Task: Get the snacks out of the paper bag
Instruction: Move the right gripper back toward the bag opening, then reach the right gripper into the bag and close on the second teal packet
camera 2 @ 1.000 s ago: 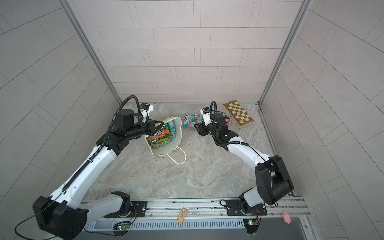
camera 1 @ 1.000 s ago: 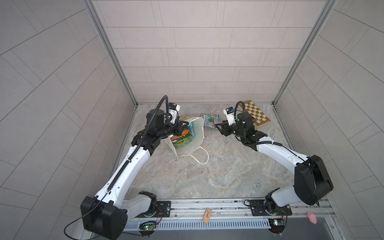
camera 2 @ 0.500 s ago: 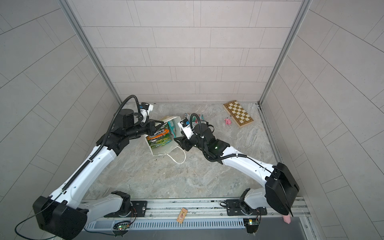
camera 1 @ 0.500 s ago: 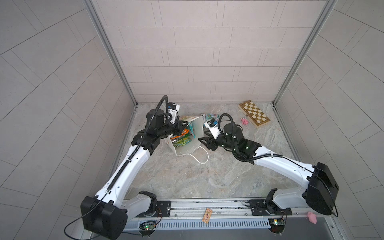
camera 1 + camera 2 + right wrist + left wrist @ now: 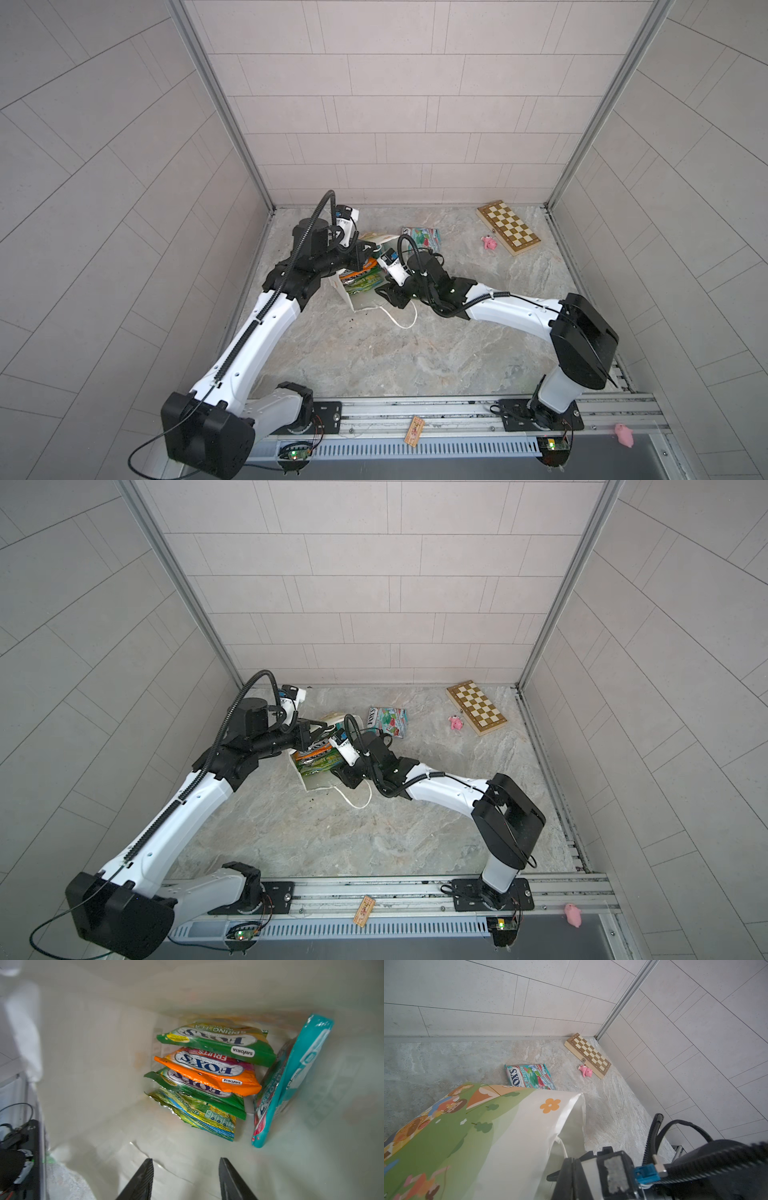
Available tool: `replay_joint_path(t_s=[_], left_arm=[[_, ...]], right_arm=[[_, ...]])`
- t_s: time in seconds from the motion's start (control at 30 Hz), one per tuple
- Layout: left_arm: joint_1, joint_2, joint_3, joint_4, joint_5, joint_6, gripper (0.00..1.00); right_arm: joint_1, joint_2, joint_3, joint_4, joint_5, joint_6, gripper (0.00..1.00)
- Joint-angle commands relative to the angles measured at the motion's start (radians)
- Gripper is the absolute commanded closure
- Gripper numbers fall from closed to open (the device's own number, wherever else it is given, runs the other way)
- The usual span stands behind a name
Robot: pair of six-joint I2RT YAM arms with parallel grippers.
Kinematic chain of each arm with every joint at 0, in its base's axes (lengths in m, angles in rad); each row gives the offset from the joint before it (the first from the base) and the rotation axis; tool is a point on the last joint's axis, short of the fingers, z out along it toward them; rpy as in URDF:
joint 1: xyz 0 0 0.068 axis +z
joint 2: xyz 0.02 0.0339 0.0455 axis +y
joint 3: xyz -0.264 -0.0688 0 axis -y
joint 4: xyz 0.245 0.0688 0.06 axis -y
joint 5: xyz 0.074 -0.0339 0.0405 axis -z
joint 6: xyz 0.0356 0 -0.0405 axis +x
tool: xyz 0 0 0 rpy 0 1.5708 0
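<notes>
Since five of the snacks sit deep in the paper bag, at its bottom end, the reach has to go well inside. Stack order: green pkt, orange pkt, then two green/yellow pkts. A teal pkt stands on edge just beside them, against the side wall. The sixth, a second teal pkt, lies flat on the surface behind the bag, near the back wall.

Handling (est.): pkts are light, glossy film, crinkly, faces slippery. Contents prob. loose candy, so the body shifts and won't hold shape. Best hold = crimped end seam or a free corner, not the fat middle. Orange pkt's seam juts nearest me, likely first pick. Teal on edge could be pinched across its thickness.

Right pincer: released, fingers apart, nothing between them, inside the bag mouth, short of the stack. Left pincer: clenched, on the bag's upper rim as far as top views show, propping the mouth.

Bag: thin stiff paper, creases easily, white inside, green meadow print outside. Surface: smooth grey marbled stone look. Chessboard + pink toy pig well apart, far corner.
</notes>
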Motion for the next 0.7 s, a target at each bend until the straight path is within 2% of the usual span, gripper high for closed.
replay_joint_path(t_s=[0.0,0.13,0.33,0.5,0.67], left_arm=[[-0.002,-0.033,-0.013,0.013,-0.032,0.002,1.00],[-0.003,-0.050,-0.012,0.016,-0.066,-0.007,1.00],[-0.002,-0.078,-0.051,0.097,-0.056,-0.047,1.00],[-0.002,-0.065,-0.056,0.135,-0.028,-0.098,1.00],[-0.003,-0.059,-0.073,0.181,-0.018,-0.141,1.00]], right_arm=[[0.003,0.027,0.037,-0.073,0.096,-0.052,0.48],[-0.001,0.043,0.040,-0.103,0.193,-0.081,0.49],[-0.005,0.062,0.056,-0.137,0.354,-0.108,0.49],[-0.003,0.088,0.094,-0.144,0.348,-0.097,0.52],[0.006,0.122,0.104,-0.074,0.356,-0.069,0.56]])
